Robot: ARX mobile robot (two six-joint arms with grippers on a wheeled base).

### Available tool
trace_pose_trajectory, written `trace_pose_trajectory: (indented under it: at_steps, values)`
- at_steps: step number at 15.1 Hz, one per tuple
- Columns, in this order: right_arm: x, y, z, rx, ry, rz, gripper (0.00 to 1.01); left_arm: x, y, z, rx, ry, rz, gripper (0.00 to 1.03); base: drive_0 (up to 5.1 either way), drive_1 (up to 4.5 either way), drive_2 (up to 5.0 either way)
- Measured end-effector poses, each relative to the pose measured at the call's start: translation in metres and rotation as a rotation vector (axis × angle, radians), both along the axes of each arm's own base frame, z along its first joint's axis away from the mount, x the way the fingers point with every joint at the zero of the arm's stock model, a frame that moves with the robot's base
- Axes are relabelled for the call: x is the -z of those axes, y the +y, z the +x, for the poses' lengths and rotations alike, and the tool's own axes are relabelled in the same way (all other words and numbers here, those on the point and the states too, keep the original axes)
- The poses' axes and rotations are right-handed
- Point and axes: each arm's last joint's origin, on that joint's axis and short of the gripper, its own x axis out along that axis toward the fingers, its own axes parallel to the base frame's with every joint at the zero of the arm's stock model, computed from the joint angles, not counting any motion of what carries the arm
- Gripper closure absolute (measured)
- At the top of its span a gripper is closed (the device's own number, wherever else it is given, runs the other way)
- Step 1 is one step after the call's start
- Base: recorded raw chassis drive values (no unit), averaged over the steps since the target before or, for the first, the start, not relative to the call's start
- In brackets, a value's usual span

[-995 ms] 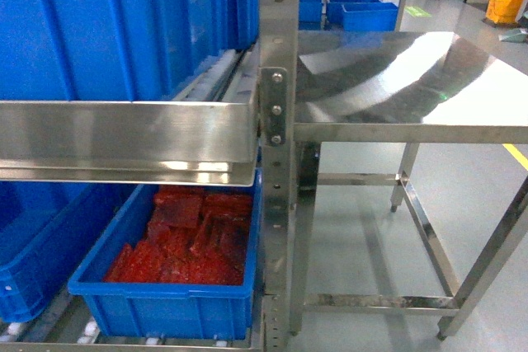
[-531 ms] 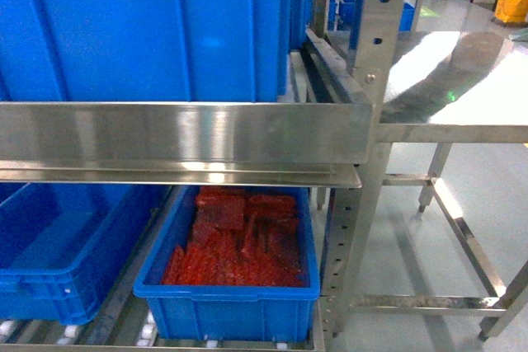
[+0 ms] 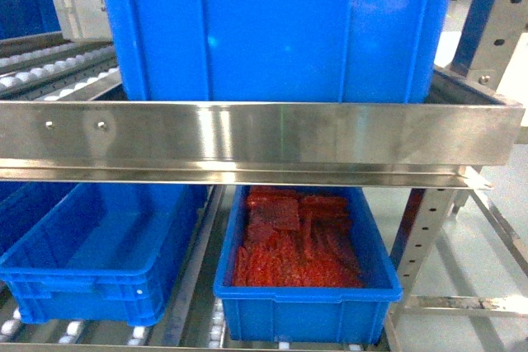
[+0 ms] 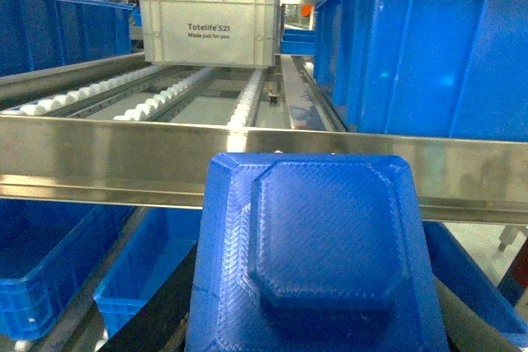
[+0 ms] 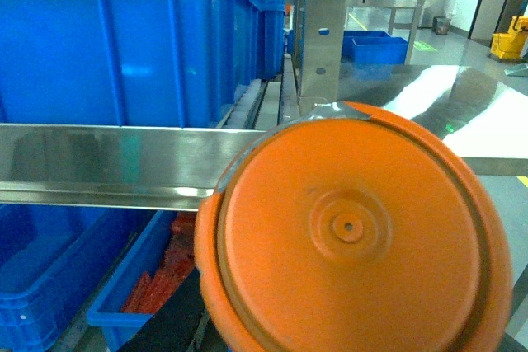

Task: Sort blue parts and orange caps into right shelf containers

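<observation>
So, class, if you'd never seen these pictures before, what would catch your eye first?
The round orange cap fills the right wrist view, and the square blue part fills the left wrist view. In the head view, a lower-shelf blue crate holds bright red pieces, under a large blue crate.

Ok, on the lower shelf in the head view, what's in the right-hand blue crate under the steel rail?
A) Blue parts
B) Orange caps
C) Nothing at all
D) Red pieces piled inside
D: the right-hand lower crate holds a pile of red pieces, while the crate to its left shows only bare blue floor.
</observation>
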Motion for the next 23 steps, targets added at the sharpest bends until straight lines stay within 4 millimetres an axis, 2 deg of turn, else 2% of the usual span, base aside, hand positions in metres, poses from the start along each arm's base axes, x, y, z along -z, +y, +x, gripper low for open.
trace_pose_trajectory:
  at_steps: [23]
  values:
    - [0.0001, 0.0, 0.0, 0.0, 0.001, 0.0, 0.58, 0.0, 0.0, 0.0, 0.0, 0.0, 0.0, 0.61, -5.0, 2.46, 2.5]
